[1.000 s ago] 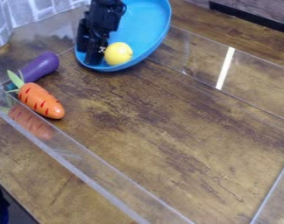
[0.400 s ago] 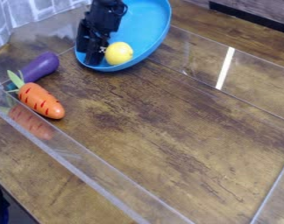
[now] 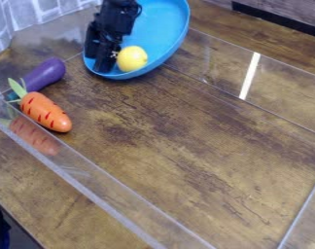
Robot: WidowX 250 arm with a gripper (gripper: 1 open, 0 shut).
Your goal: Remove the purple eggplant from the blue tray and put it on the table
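Orange carrot [image 3: 46, 111] at left on the table [image 3: 187, 146]; purple eggplant [image 3: 44, 73] just above it, outside blue tray [image 3: 173, 29]. Gripper [image 3: 103, 53] over tray's left rim, jaws wide, empty. Lemon [image 3: 130, 59] inside.

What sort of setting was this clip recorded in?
Probably a lab tabletop set up for robot manipulation: a worn wood-grain table with clear acrylic edging, toy produce such as the purple eggplant and carrot, and a blue tray holding a lemon.
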